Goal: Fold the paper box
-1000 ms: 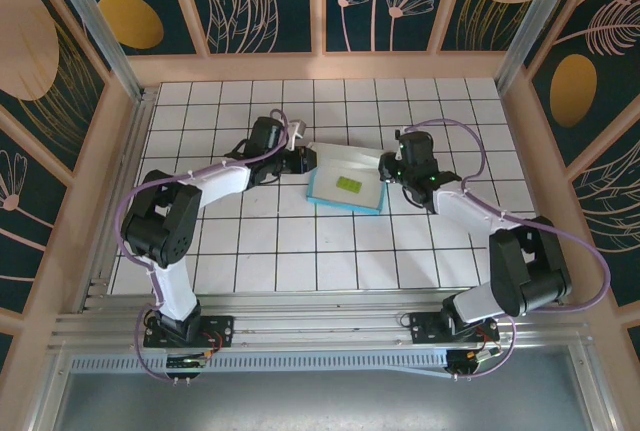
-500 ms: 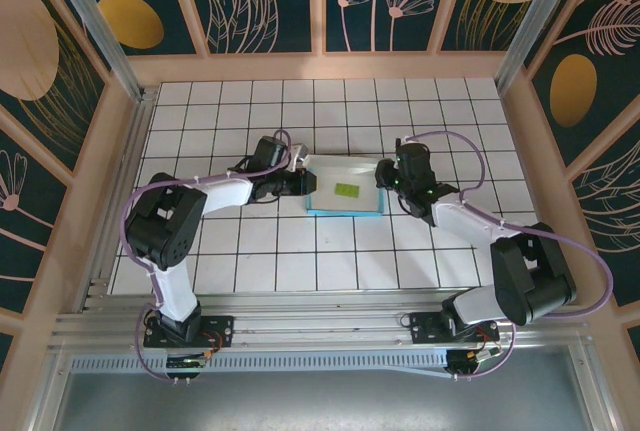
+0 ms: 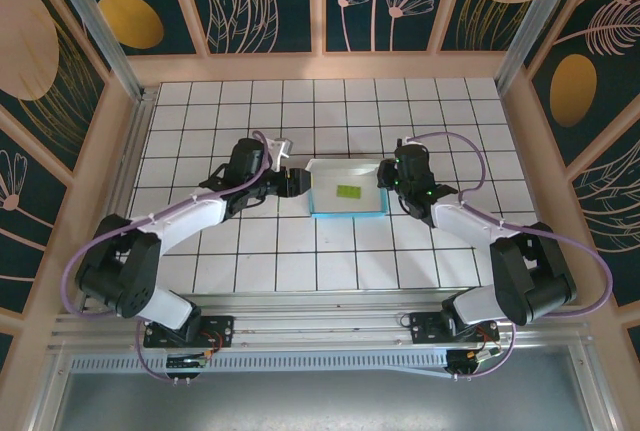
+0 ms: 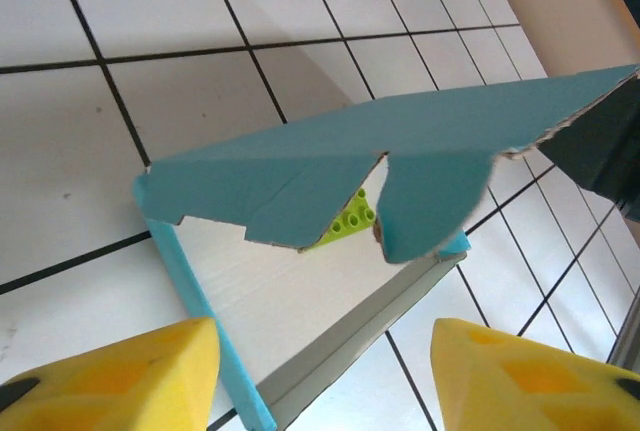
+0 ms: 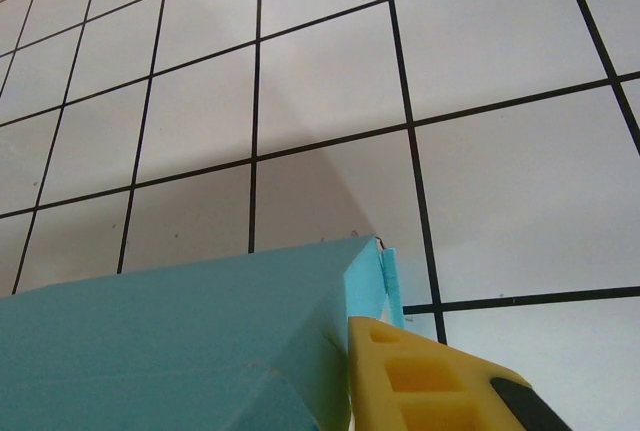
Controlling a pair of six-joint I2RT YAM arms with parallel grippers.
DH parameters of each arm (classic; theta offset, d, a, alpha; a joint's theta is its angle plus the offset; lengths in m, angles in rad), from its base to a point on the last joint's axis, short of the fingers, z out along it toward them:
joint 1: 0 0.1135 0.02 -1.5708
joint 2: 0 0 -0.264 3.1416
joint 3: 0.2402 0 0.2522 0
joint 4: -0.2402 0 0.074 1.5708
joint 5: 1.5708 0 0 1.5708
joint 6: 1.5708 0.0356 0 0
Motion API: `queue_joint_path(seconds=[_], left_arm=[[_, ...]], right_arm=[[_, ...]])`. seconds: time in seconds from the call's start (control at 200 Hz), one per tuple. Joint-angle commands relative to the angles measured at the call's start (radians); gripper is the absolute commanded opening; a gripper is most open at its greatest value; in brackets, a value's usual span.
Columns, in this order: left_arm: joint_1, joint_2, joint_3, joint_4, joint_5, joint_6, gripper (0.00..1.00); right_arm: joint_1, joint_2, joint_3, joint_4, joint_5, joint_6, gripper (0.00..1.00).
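Left gripper (image 3: 296,183) open at box (image 3: 330,179) edge; right gripper (image 3: 385,179) pinches raised flap (image 4: 400,141). Risk: one-sided hold, flap springs back, box skews.

Two arms of white links and black joints, left arm (image 3: 195,216) at 9 o'clock, right arm (image 3: 465,219) at 3 o'clock, lilac cables (image 3: 445,135) looping along both, black bases (image 3: 185,331) at 6 o'clock, yellow fingers (image 4: 110,371) with black patches

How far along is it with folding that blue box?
Partly done: the turquoise-and-white paper box has side walls up, with one flap raised over a lime-green brick. The right gripper seems to pinch one wall; the left gripper is open. Tucking the flaps remains.
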Motion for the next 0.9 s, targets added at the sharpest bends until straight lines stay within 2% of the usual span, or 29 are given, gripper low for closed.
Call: queue_joint_path(seconds=[0.0, 0.18, 0.43, 0.671, 0.896], left_arm=[[-0.001, -0.048, -0.012, -0.063, -0.06, 0.039, 0.61], [-0.001, -0.016, 0.068, -0.117, -0.092, 0.071, 0.61], [-0.001, 0.069, 0.178, -0.143, -0.054, 0.103, 0.59], [-0.005, 0.14, 0.244, -0.165, -0.049, 0.12, 0.41], [-0.008, 0.164, 0.243, -0.175, -0.043, 0.108, 0.34]], right_arm=[[0.013, -0.008, 0.033, -0.042, 0.039, -0.02, 0.18], [0.015, -0.002, 0.047, -0.05, 0.033, -0.026, 0.18], [0.018, 0.012, 0.065, -0.059, 0.029, -0.029, 0.18], [0.018, 0.017, 0.076, -0.064, 0.019, -0.031, 0.18], [0.021, 0.03, 0.081, -0.062, 0.003, -0.008, 0.18]])
